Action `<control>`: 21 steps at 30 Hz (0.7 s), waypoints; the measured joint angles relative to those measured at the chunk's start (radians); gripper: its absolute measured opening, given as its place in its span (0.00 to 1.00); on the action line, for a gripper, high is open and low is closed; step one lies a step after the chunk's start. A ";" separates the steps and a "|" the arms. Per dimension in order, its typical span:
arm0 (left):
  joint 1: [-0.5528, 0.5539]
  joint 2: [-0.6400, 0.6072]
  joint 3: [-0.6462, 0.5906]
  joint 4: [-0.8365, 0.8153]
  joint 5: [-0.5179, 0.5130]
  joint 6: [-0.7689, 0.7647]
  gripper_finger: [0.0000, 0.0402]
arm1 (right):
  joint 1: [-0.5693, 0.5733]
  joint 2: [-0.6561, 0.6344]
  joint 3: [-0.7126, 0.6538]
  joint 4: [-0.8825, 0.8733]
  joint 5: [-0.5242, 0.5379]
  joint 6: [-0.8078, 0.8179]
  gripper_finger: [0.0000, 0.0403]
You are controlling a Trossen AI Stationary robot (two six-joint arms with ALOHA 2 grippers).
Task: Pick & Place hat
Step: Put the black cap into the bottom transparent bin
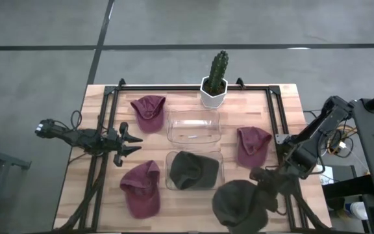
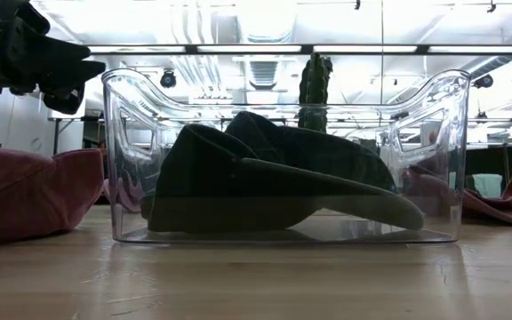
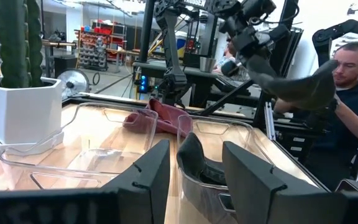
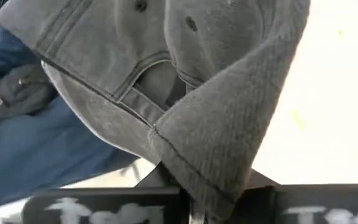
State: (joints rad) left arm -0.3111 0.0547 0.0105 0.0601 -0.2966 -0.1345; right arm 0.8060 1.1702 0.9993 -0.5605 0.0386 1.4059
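Observation:
A dark green hat (image 1: pixel 237 207) hangs from my right gripper (image 1: pixel 269 177) over the table's near right corner; it also shows lifted in the left wrist view (image 3: pixel 300 84). That gripper is shut on it. Another dark green hat (image 1: pixel 192 170) lies in the near clear bin (image 1: pixel 169 174), resting on the bin floor (image 2: pixel 283 227). The far clear bin (image 1: pixel 193 127) has no hat in it. Three maroon hats lie flat on the table (image 1: pixel 148 112) (image 1: pixel 253 144) (image 1: pixel 140 188). My left gripper (image 1: pixel 127 144) is open, above the table left of the bins, touching nothing. My right gripper pinches a fold of the dark green hat's crown cloth (image 4: pixel 213 158) between its two fingers, close to the arched back opening (image 4: pixel 146 74). The hat is lifted clear of the table and sits tilted beside the fingers (image 3: pixel 253 59).
A cactus in a white pot (image 1: pixel 214 84) stands at the far edge behind the bins. Black rails (image 1: pixel 106 123) run along the table's left and right sides. A person (image 3: pixel 353 81) sits beyond the table's near side. Two maroon hats lie between the bins and the left rail.

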 joint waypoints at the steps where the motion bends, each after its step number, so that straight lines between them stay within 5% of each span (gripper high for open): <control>1: 0.000 0.000 0.000 0.000 0.000 0.000 0.35 | -0.015 0.000 0.011 -0.015 0.001 -0.048 0.03; 11: 0.000 0.000 0.000 0.002 0.000 0.000 0.35 | -0.281 0.053 0.209 -0.273 -0.111 -0.525 0.03; 21: 0.000 0.000 0.000 0.003 0.000 0.000 0.35 | -0.553 0.299 0.530 -0.582 -0.330 -0.948 0.03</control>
State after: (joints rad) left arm -0.3111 0.0551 0.0105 0.0635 -0.2966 -0.1349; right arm 0.2529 1.4696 1.5295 -1.1421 -0.2919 0.4575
